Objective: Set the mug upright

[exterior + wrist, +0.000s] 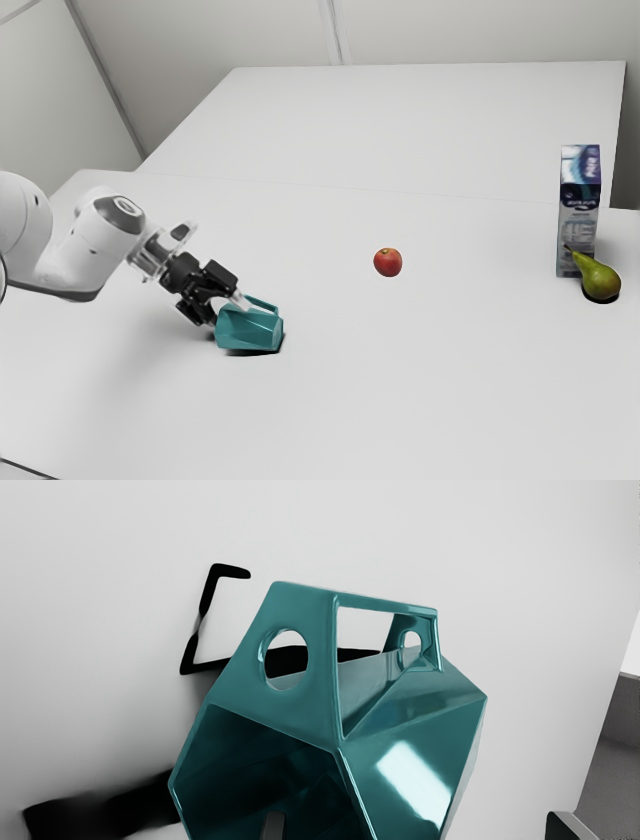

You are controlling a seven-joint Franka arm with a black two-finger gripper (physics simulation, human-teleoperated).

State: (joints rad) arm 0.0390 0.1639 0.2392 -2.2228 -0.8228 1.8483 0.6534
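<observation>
With the pincer [418, 826] spread wide and holding nothing: one fingertip at the mouth [250, 760] of the mug [249, 330], perhaps just inside, hard to tell how deep; the other outside, beyond a flank and apart from it.

Beneath, a broad pale worktop [430, 390], smooth-looking and likely to let a light thing skid. Well off toward the exterior view's right, a tall carton [579, 215], too distant to hinder any tipping. On the worktop, near the exterior view's left, the mug: down on its side, mouth toward the pincer, base toward the exterior view's right, not upright.

Probably light to moderate in weight, rigid all through, with no give under a squeeze. Glossy, flat-faceted and so perhaps slippery; if ceramic, liable to chip or crack from a drop or a hard set-down. Best to close gently and turn slowly, mouth upward, base down flat before letting go.

On the upper side, the angular handle [303, 610]: usable as a hold, but off to one side of the weight and so apt to let the body swing. Better, the side wall near the lip, pinched from inside and outside, pads flat on a facet rather than across an edge.
</observation>
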